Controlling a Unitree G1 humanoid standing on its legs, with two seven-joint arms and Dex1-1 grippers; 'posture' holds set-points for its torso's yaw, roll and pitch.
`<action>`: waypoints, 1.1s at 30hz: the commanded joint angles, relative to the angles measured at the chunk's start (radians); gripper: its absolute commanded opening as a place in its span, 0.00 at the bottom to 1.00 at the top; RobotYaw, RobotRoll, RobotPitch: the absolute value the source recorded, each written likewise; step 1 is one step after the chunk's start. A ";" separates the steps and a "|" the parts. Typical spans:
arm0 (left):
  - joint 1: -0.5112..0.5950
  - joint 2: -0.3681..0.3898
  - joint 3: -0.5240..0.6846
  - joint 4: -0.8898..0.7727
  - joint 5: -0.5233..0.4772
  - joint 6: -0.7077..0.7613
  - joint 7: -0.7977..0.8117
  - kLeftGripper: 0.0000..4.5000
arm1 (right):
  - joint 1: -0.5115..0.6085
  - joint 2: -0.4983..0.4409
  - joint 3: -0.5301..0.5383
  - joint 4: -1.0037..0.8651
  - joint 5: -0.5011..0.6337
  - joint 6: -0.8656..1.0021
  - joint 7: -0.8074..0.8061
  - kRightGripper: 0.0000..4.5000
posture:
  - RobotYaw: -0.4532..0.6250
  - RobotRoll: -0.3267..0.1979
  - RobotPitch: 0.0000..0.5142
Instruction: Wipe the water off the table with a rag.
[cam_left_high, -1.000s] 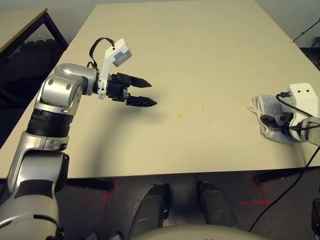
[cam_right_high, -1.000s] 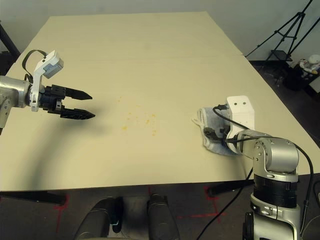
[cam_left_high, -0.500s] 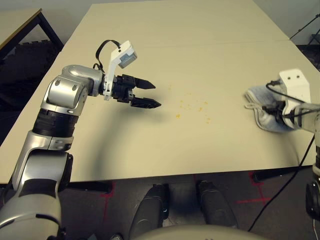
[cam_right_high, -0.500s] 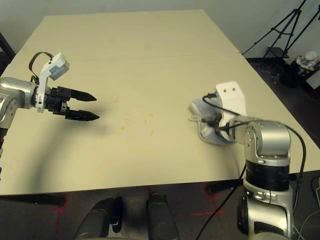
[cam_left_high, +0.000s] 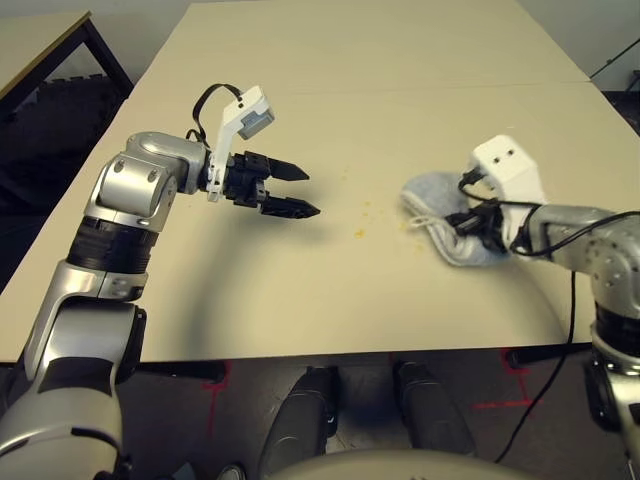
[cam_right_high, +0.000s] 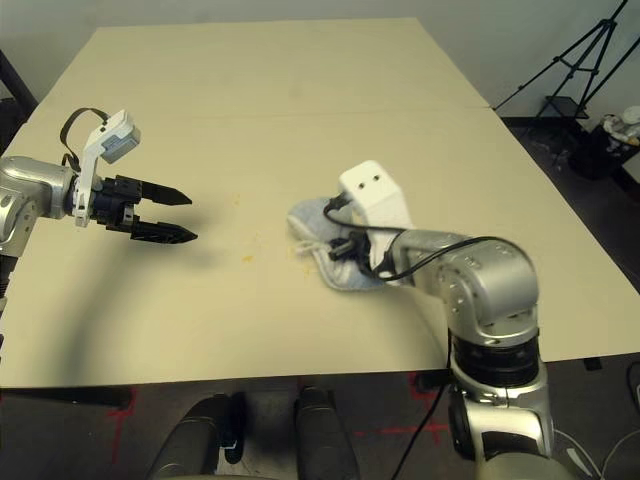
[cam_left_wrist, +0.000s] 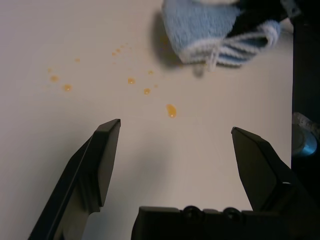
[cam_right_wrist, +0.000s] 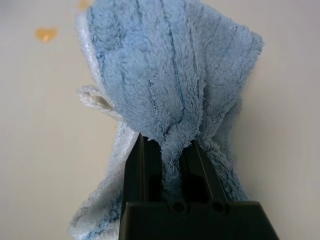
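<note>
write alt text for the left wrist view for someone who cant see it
The left gripper hangs open over the pale table, its two black fingers spread wide. Small orange drops of water dot the table ahead of it, and beyond them lies the light blue rag with a whitish hem.

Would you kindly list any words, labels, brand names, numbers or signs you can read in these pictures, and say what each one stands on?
None: there is no readable text in these pictures.
The small light grey-blue ribbed rag with the whitish hem shows no tag or print.
The white housing above the right gripper shows two dark dots, not characters.
The pale beige table is unmarked.
</note>
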 joint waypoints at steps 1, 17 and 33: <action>-0.007 0.002 -0.014 0.016 0.012 -0.012 0.002 1.00 | -0.003 -0.020 0.117 0.086 -0.046 -0.075 0.011 0.06 | 0.40 0.62 0.34; 0.020 0.014 0.012 -0.021 -0.008 0.013 0.031 1.00 | -0.282 0.073 0.434 0.471 -0.218 -0.383 0.164 0.06 | 0.44 0.62 0.36; 0.040 0.134 -0.028 0.087 0.097 -0.052 0.010 1.00 | -0.302 0.180 0.483 0.393 -0.232 -0.334 0.310 0.05 | 0.46 0.62 0.36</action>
